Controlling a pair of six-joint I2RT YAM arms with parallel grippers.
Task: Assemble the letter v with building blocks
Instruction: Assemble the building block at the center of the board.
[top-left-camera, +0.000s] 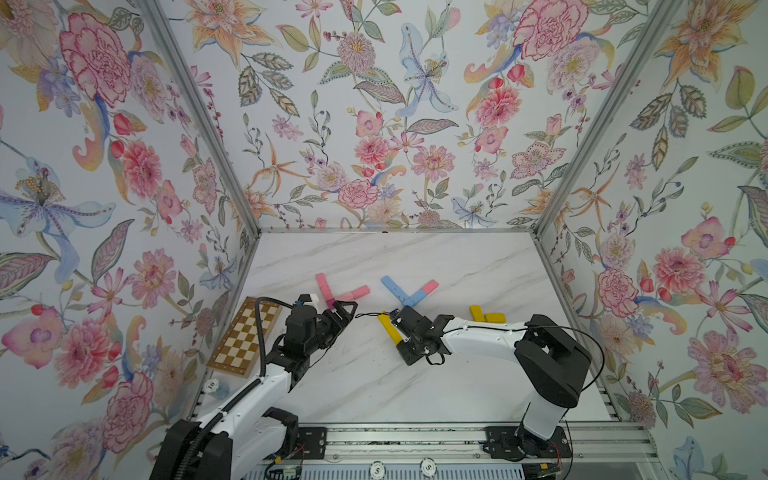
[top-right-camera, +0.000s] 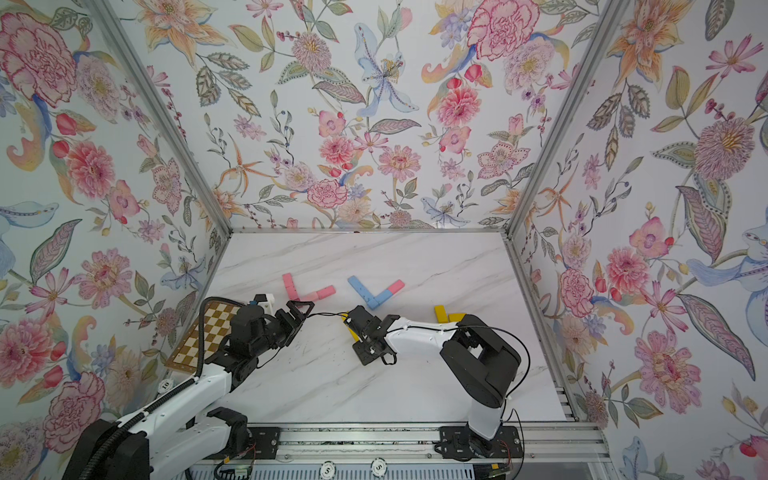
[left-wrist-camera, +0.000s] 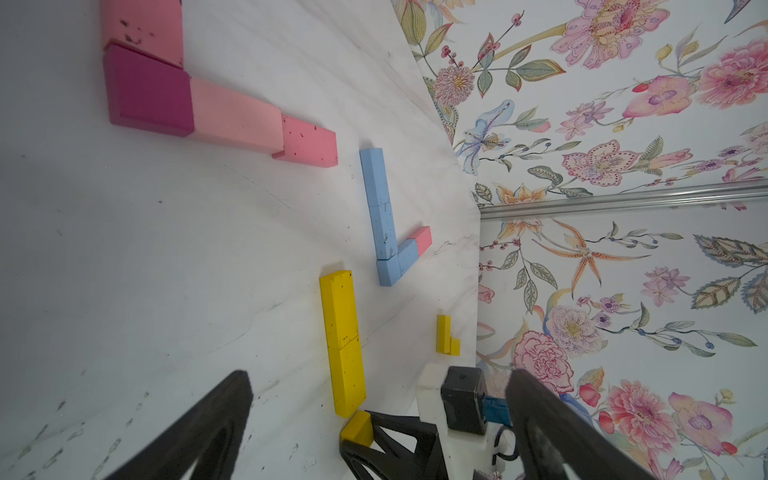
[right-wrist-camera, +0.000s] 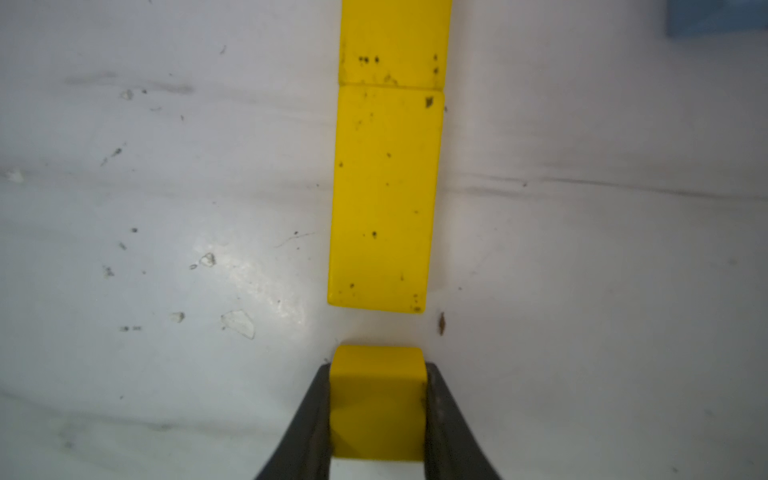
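While the right gripper (right-wrist-camera: 378, 370) is clamping its fingers (right-wrist-camera: 311, 415) on a small yellow block (right-wrist-camera: 378, 407), that block is sitting just short of the near end of a yellow row (right-wrist-camera: 386, 199), two oblong blocks lying end to end. A narrow gap is separating block and row, and whether the block is resting on the bench (top-left-camera: 374, 386) cannot be told. By this reading, a third letter is being built: one stroke is lying in place, the corner piece is being held at its end, and the second stroke is not yet laid.

Farther back, a pink V (top-left-camera: 353, 293) with a magenta block (left-wrist-camera: 149, 95) at its corner and a light-blue V (top-left-camera: 395, 289) tipped with one pink block are lying complete. Two more yellow blocks (top-left-camera: 478, 313) are lying together toward the right arm's side, probably waiting as stock. The left gripper (top-left-camera: 347, 311) is hovering near the pink V, fingers spread wide and holding nothing. A checkered board (top-left-camera: 245, 336) is lying at the bench's left edge.
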